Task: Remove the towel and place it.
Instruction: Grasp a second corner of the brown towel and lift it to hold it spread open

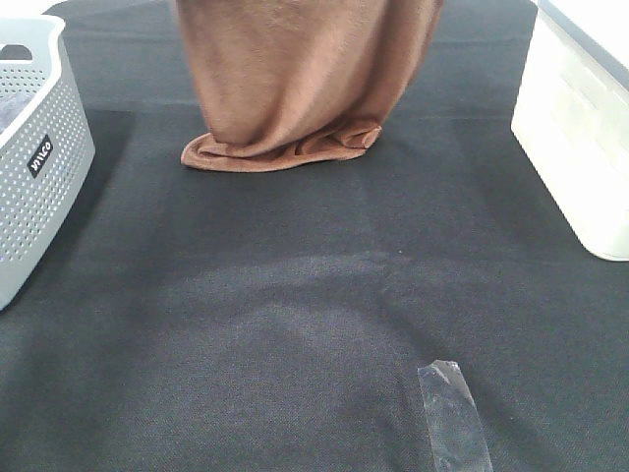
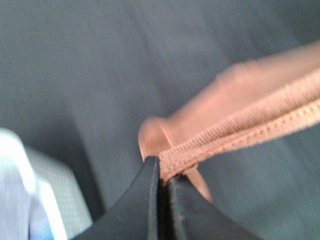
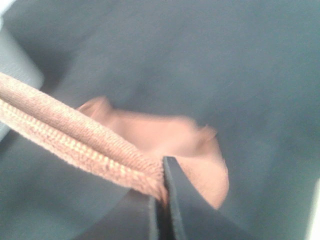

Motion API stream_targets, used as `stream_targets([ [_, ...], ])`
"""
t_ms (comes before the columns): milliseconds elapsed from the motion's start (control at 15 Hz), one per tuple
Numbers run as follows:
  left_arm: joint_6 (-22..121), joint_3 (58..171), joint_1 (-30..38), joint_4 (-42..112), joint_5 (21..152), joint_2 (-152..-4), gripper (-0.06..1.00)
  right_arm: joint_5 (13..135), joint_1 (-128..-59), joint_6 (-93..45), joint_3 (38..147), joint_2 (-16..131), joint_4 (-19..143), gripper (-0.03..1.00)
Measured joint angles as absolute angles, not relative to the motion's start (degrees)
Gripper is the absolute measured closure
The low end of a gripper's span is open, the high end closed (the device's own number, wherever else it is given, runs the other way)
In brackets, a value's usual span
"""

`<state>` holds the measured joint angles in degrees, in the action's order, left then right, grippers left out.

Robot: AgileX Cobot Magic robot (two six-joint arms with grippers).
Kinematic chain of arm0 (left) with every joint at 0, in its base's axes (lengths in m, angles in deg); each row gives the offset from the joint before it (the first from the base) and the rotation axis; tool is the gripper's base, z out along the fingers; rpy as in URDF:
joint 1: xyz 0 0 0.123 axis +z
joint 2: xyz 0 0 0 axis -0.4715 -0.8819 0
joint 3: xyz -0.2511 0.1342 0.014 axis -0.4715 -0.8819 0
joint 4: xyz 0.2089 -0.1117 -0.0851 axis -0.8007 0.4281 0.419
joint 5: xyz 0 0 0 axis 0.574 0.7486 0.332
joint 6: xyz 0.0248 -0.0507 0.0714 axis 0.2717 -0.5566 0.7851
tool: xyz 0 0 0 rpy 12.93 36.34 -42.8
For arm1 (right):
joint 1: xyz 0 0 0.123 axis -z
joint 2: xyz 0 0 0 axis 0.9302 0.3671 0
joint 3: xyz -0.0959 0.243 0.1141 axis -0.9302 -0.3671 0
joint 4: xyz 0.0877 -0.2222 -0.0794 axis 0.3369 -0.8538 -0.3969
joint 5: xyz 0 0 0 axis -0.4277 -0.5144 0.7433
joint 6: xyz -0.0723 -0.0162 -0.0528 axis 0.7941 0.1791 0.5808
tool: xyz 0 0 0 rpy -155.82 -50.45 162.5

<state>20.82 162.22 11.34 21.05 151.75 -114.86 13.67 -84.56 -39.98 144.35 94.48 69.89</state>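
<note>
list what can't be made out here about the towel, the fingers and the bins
Exterior high: the towel runs off the top edge, so its upper part and whatever holds it are unseen.
Exterior high: the grey basket is cut by the left edge, the white bin by the right; contents unclear.
Left wrist: past the left gripper, the hanging cloth is blurred.
Right wrist: same past the right gripper.

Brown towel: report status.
Left fingers shut on brown microfibre towel, right fingers too. Hanging, lower end bunched on black cloth. Grey perforated basket, white bin flank it.
</note>
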Motion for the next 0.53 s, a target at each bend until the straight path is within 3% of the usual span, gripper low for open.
stream_targets([
  [333, 20.65, 135.46, 10.66, 22.31, 150.03, -95.55, 0.94, 13.56, -85.42, -39.92, 120.92, 78.55, 74.02, 0.96],
  [533, 19.74, 127.61, 10.6, 23.68, 149.34, -88.73, 0.94, 13.56, -85.65, -40.15, 114.56, 72.94, 75.57, 0.96],
])
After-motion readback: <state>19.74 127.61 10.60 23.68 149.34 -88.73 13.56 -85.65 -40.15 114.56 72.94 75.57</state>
